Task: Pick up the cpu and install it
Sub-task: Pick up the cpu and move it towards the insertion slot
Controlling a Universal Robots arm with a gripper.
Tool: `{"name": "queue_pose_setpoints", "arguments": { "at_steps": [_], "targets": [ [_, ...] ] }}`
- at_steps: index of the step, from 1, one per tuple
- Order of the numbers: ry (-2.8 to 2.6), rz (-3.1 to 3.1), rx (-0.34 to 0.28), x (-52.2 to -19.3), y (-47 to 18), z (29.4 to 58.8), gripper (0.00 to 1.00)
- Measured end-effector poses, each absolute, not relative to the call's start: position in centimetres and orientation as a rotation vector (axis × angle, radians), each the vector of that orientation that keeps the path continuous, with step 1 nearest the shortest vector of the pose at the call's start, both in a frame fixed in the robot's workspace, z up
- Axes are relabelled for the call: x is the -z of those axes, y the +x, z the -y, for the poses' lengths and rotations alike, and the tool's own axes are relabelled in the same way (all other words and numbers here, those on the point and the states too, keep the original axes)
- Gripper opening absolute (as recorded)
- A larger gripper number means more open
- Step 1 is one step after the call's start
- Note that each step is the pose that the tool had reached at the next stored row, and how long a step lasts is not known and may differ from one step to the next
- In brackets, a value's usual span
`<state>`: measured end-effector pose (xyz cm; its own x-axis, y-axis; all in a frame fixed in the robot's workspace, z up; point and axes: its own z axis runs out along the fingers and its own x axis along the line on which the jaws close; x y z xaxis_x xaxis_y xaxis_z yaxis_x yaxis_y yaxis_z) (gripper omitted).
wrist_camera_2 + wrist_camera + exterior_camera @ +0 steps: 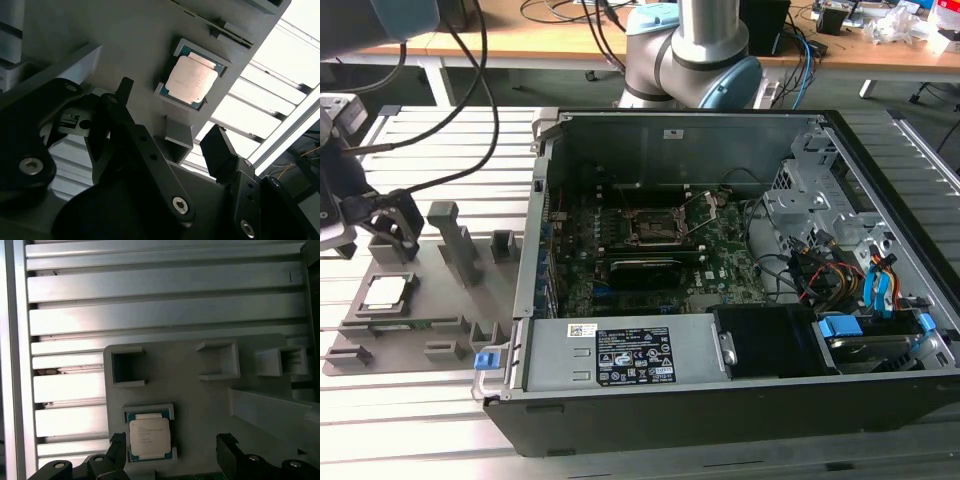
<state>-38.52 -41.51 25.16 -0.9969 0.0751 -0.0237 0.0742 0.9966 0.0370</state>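
Observation:
The cpu [385, 292] is a small square chip with a silvery top. It lies flat in a framed pocket of the grey fixture plate [430, 300], at the exterior view's left beside the computer case. My gripper [392, 238] hangs just above that plate, close over the cpu. In both wrist views the cpu [192, 80] [149, 436] lies beyond my black fingertips [125, 89], untouched. The gripper [172, 117] [171, 447] is open, with nothing between its fingers. Inside the case, the dark metal-framed socket [657, 228] sits on the motherboard [720, 262].
The open black case [720, 400] lies on a ribbed metal table [410, 430]. It holds a power supply [620, 355], drive cages and cables. The fixture plate carries upright posts [455, 240], small holders and a thin green memory stick [395, 324]. The arm's base [695, 50] stands behind the case.

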Motion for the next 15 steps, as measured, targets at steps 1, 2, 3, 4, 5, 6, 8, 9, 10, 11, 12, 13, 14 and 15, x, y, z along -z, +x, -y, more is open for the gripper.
{"name": "queue_pose_setpoints", "arguments": {
  "at_steps": [1, 2, 3, 4, 5, 6, 8, 9, 10, 11, 12, 13, 14, 15],
  "targets": [
    [0.116, -3.114, -0.056, -25.0, -38.5, 41.5, 0.81],
    [0.116, -3.114, -0.056, -25.0, -38.5, 41.5, 0.81],
    [0.117, -3.114, -0.056, -24.9, -38.5, 41.5, 0.81],
    [0.117, -3.114, -0.056, -24.8, -38.5, 41.5, 0.81],
    [0.116, -3.114, -0.056, -24.7, -38.5, 41.5, 0.81],
    [0.116, -3.114, -0.056, -24.6, -38.5, 41.5, 0.81],
    [0.116, -3.114, -0.056, -24.3, -38.5, 41.5, 0.81],
    [0.113, -3.114, -0.056, -24.2, -38.5, 41.5, 0.81],
    [0.065, -3.116, -0.053, -24.1, -38.6, 41.5, 0.81],
    [0.047, -3.117, -0.047, -24.1, -38.6, 41.5, 0.81],
    [0.037, -3.117, -0.043, -24.1, -38.7, 41.5, 0.81],
    [0.025, -3.117, -0.038, -24.1, -38.8, 41.5, 0.81],
    [0.017, -3.117, -0.037, -24.0, -38.8, 41.5, 0.81],
    [0.014, -3.117, -0.036, -23.9, -38.9, 41.5, 0.81]
  ]
}}
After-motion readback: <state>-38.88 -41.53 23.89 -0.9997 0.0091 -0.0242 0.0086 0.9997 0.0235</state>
